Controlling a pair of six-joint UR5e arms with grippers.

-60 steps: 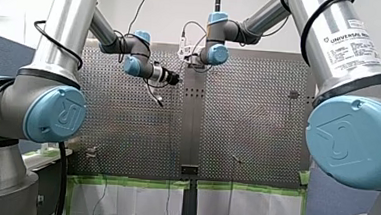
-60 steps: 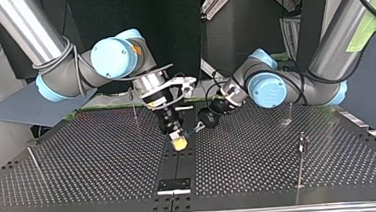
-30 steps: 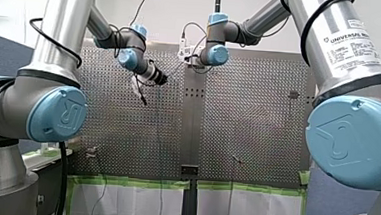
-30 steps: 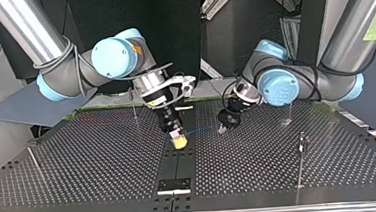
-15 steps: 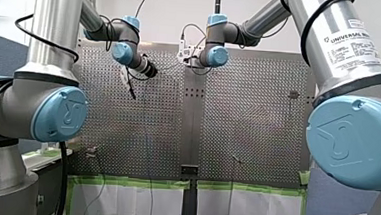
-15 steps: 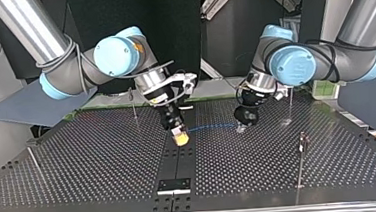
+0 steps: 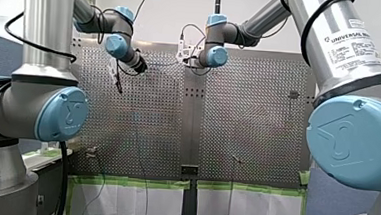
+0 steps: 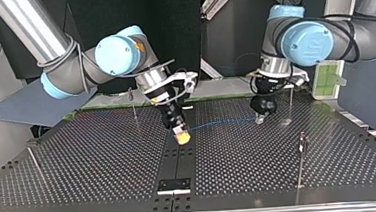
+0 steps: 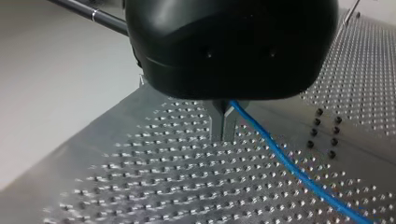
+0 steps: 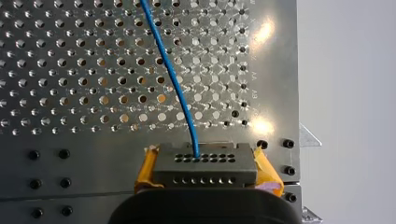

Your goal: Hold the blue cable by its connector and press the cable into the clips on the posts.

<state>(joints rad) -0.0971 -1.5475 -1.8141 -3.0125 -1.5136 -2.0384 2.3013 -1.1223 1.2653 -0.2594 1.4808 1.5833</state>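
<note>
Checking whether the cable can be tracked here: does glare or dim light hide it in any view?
Right wrist view: two glare spots on the table, clear of the blue cable. Left wrist view: hole rims glint, cable plain. Top view: dark backdrop, cable thin but visible. Front view: cable hardly shows.

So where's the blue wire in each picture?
Front view: too thin to make out.
Top view: the blue cable, a level line just right of centre.
Left wrist view: runs out from my left gripper over the holes.
Right wrist view: rises from the grey connector in my right gripper.
Shared landmark: the perforated table.
</note>
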